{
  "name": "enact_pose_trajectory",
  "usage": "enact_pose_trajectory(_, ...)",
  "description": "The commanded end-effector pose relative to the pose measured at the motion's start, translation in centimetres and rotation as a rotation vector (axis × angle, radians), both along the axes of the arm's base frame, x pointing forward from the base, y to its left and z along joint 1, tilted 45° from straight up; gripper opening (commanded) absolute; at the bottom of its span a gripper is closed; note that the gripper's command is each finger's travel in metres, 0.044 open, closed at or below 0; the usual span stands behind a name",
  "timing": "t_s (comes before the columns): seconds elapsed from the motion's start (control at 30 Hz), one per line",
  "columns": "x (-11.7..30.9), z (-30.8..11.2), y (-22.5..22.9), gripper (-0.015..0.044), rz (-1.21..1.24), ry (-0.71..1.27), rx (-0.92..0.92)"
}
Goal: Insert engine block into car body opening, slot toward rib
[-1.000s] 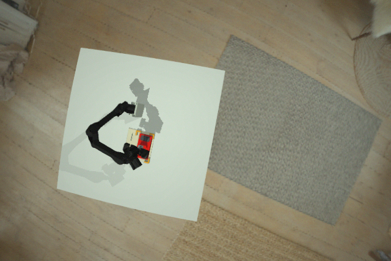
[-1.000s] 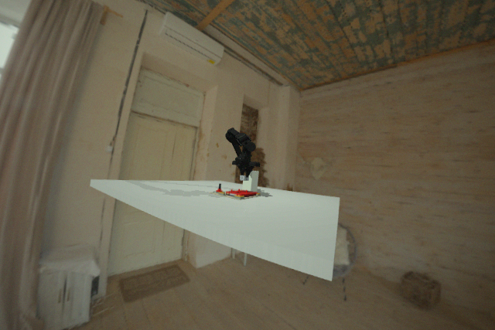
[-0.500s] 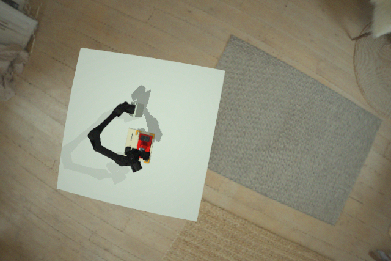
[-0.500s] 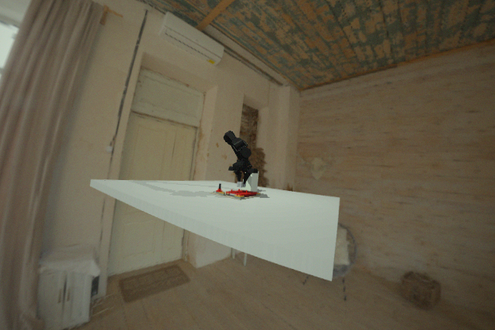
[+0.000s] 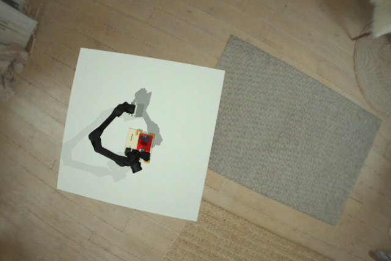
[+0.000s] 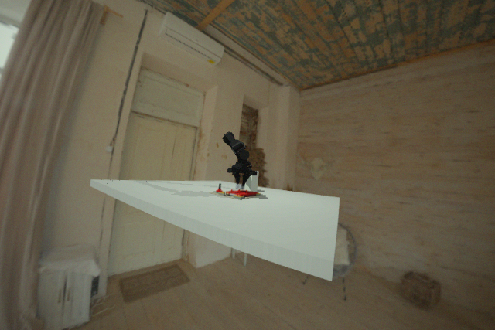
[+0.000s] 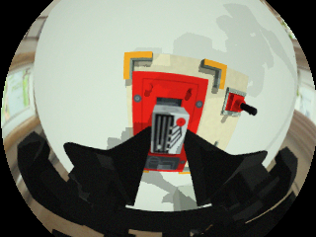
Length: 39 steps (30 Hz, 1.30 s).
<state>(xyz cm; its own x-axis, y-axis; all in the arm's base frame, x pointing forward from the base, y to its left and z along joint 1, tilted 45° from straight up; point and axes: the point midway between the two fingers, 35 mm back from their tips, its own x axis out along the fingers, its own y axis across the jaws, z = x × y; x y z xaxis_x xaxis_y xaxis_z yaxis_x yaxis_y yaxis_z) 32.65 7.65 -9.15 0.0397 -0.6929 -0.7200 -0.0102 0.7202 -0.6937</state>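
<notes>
The red car body (image 5: 149, 145) (image 6: 250, 193) (image 7: 139, 116) lies on a beige board (image 5: 131, 141) (image 7: 213, 118). My gripper (image 7: 167, 130) is shut on the grey engine block (image 7: 169, 142), which has dark slots on its upper face and a red round mark. In the wrist view the block is above the car body and covers most of the dark opening (image 7: 169, 101), whose far edge shows just beyond it. The block's underside and the rib are hidden, so its exact height and whether it touches the body cannot be told. In the top and exterior views the arm stands over the board.
Orange corner brackets (image 7: 127, 66) (image 7: 221, 76) stand around the car body's corners. A red part with a black lever (image 6: 219, 188) (image 7: 237, 103) stands up beside the car body. The arm's pale base block (image 5: 138, 110) is on the white table (image 5: 176, 103).
</notes>
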Motion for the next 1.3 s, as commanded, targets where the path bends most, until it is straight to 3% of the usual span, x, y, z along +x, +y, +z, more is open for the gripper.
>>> enact_pose_trajectory(0.0, 0.28, 0.05, 0.05, 0.0159, 0.004, -0.008, -0.001)
enact_pose_trajectory(1.27, 0.55, 0.21, 0.02, 0.0159, 0.008, -0.004, -0.001)
